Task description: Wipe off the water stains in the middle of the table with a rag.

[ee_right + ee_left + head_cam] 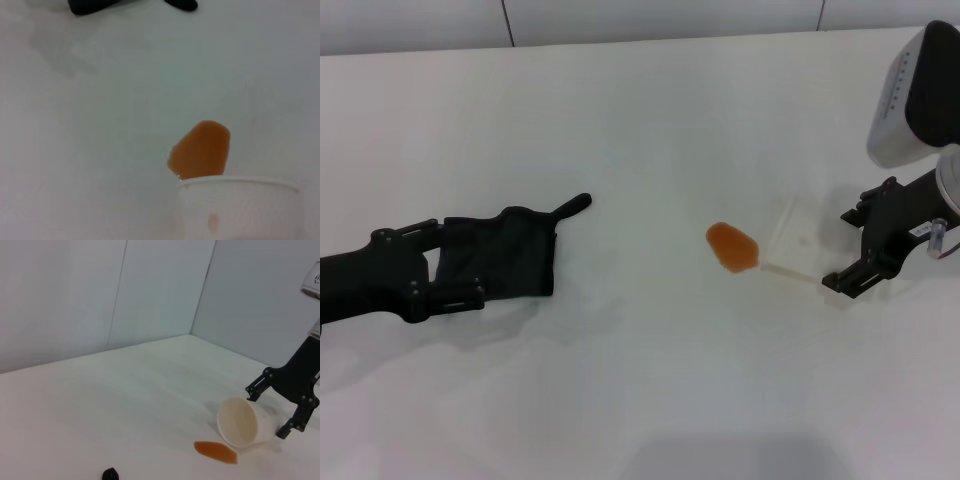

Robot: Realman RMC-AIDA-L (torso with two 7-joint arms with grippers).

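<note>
Amber water stains (732, 246) sit mid-bench (640, 120), at the tipped cup's (790, 240) mouth. Black rag (505, 255) lies well to the left, its edge between left gripper's (455, 268) jaws, which are open; stain is to that gripper's right. Right gripper (855, 250), jaws apart, is nearer, behind cup.

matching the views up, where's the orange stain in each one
Head: stain right of centre on the table.
Left wrist: stain low, under the cup's mouth.
Right wrist: stain just past the cup rim.
Shared landmark: the tipped cup beside it.
</note>
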